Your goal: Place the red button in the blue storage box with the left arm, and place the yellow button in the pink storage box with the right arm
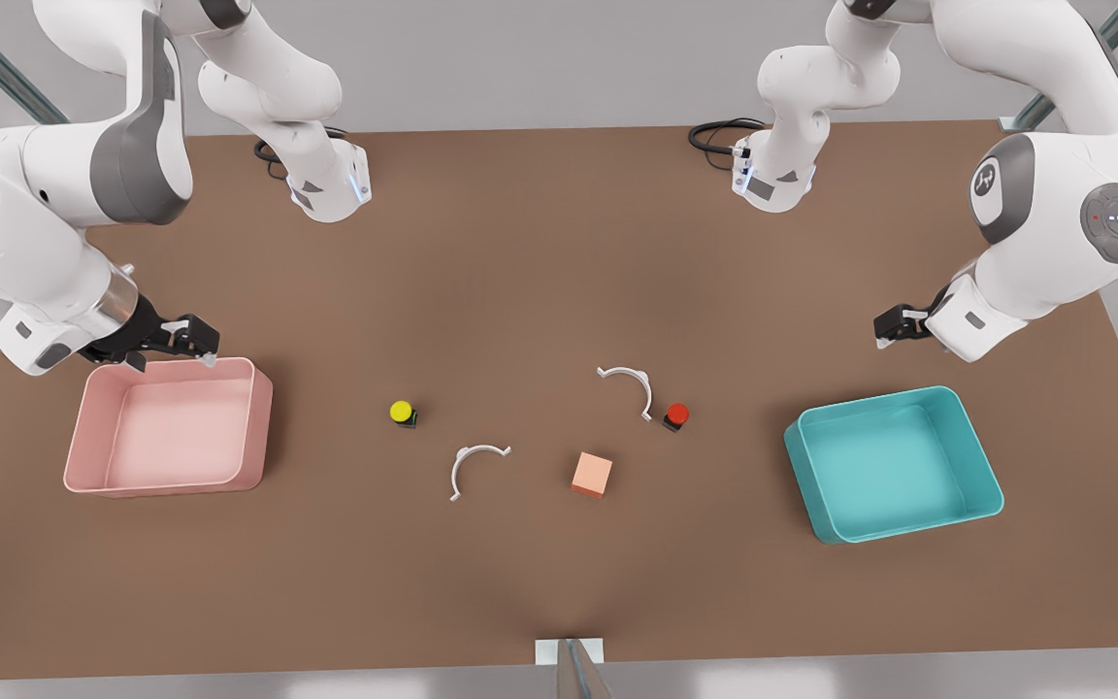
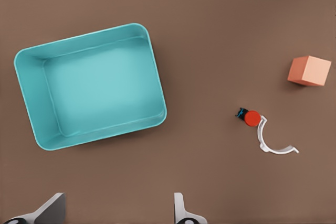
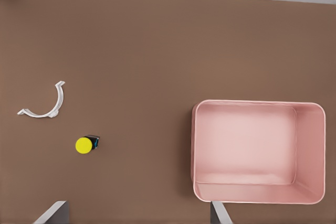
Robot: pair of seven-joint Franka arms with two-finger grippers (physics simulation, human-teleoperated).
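**A:** Before you move, where do the two buttons lie from your end effectors?

**B:** Your left end effector (image 1: pixel 894 325) hangs at the front view's right, just behind the blue storage box (image 1: pixel 976 456). The red button (image 1: pixel 676 416) lies on the worktop (image 1: pixel 520 243) well apart from it, toward the middle, so you must reach inward past the box. In the left wrist view its fingers (image 2: pixel 181 211) stand wide apart with nothing between them.

**A:** And the other side?

**B:** Your right end effector (image 1: pixel 180 340) hovers at the back rim of the pink storage box (image 1: pixel 258 427), at the front view's left. The yellow button (image 1: pixel 403 412) is toward the middle too, apart from the box. The right wrist view shows its fingers (image 3: pixel 218 212) spread wide and empty as well.

**A:** Which arm is nearer to which button?

**B:** I judge that each arm is nearer to its own button, so the arms need not cross. Both buttons stand cap up on a square base, so neither has a real long axis.

**A:** What can disturb you?

**B:** A white curved clip (image 1: pixel 629 383) lies just beside the red button; I cannot tell if they touch. Take care there.

**A:** Count the things, please.

**B:** Two buttons, two boxes, both empty. Two white curved clips, the second (image 1: pixel 470 466) near the yellow button. One peach cube (image 1: pixel 593 475).
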